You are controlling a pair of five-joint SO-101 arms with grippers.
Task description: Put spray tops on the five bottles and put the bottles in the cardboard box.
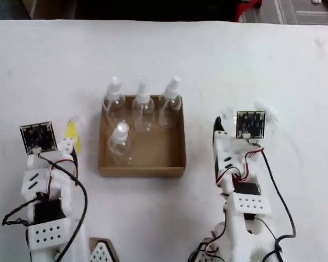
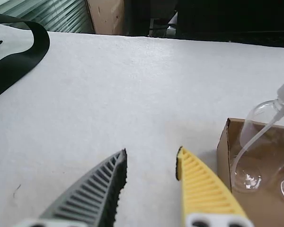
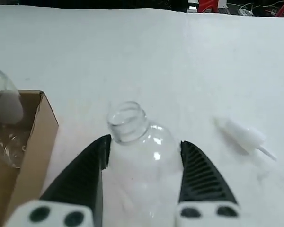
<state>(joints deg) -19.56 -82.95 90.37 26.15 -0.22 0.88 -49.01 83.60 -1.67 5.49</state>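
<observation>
My right gripper (image 3: 144, 142) clamps the last uncapped bottle (image 3: 132, 124) beside the box (image 3: 35, 137). Its neck is up and its long axis looks near vertical. My left gripper (image 2: 151, 153) is spread and empty. The spray top (image 3: 244, 136) lies flat nearby. I'd hold the bottle steady and seat the top squarely.

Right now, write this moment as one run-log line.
box: four capped bottles inside | right gripper: shut on uncapped bottle | spray top: loose on table | left gripper: open, beside box

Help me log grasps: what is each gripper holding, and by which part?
Right gripper grips the uncapped bottle by its body, below the neck. Left gripper holds nothing.
</observation>
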